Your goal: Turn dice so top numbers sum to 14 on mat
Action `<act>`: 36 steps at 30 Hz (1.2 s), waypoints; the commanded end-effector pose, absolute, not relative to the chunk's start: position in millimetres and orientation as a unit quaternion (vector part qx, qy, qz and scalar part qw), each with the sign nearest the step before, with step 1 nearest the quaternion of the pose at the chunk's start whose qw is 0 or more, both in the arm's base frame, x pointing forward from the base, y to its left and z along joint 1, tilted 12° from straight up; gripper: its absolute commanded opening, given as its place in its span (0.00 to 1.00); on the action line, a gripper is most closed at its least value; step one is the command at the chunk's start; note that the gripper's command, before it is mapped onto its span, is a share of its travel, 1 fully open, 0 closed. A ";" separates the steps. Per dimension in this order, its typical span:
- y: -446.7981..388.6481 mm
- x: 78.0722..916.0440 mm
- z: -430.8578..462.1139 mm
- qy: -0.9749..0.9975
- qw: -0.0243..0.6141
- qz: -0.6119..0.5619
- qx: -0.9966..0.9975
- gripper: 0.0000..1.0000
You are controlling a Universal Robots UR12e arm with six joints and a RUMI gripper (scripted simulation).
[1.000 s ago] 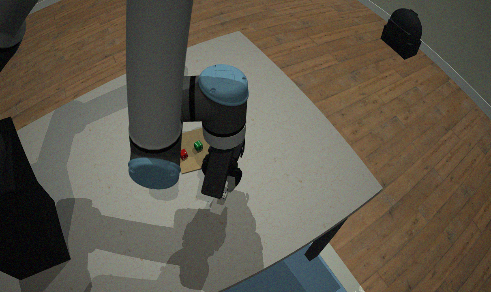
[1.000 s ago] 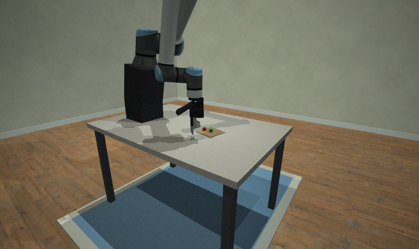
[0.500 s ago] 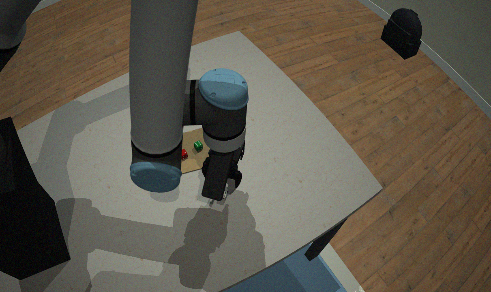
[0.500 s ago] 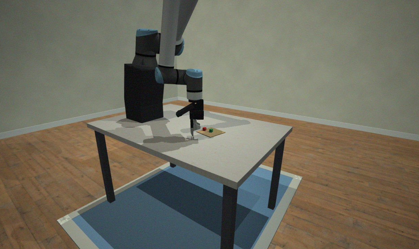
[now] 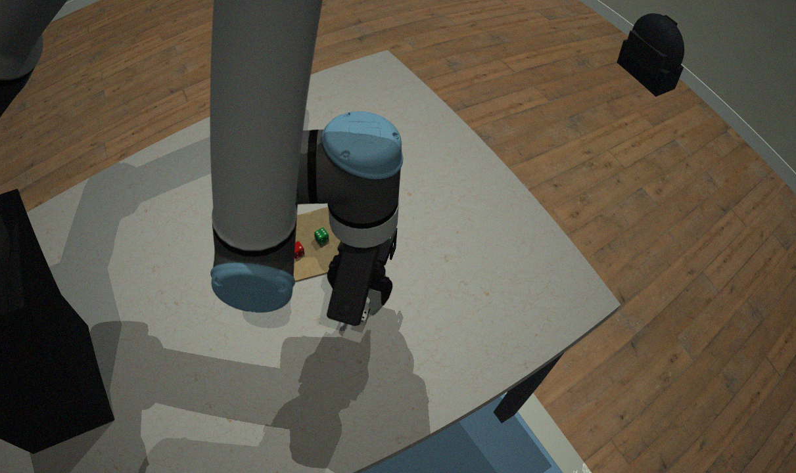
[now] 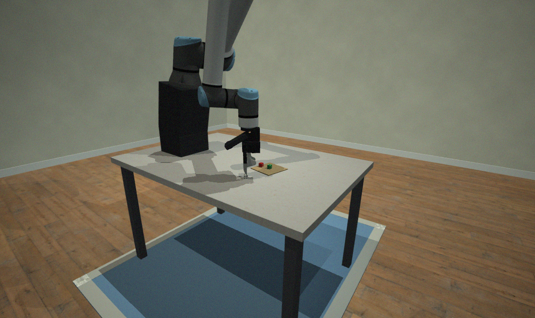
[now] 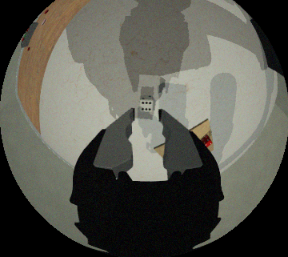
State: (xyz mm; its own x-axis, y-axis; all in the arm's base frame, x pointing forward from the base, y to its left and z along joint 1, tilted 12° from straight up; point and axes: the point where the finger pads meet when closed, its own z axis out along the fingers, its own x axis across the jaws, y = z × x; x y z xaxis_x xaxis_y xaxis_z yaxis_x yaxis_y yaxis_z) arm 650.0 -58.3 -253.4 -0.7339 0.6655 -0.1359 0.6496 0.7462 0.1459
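A white die sits on the table off the mat, with two rows of three pips facing the wrist camera. My gripper is partly open and empty, low at the white die; the die shows just ahead of the gap between the fingertips in the wrist view. The tan mat carries a green die and a red die. Both look flat. The arm partly hides the red die and mat in the top view. Their top numbers are hard to read.
The pale table bears the arm's shadows around the white die. The black robot pedestal stands at one side of the table. The mat lies close to the gripper.
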 end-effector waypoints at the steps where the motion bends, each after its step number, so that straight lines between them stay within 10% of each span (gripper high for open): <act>1: -58.4 650.3 -252.9 0.930 0.090 0.044 0.353 0.21; 36: -58.2 651.9 -260.8 0.930 0.090 0.044 0.353 0.21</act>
State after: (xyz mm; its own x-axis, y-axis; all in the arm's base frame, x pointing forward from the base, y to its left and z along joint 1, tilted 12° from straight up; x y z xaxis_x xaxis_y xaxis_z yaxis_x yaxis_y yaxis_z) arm 650.6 -58.2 -256.6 -0.7339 0.6655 -0.1359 0.6496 0.7462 0.1459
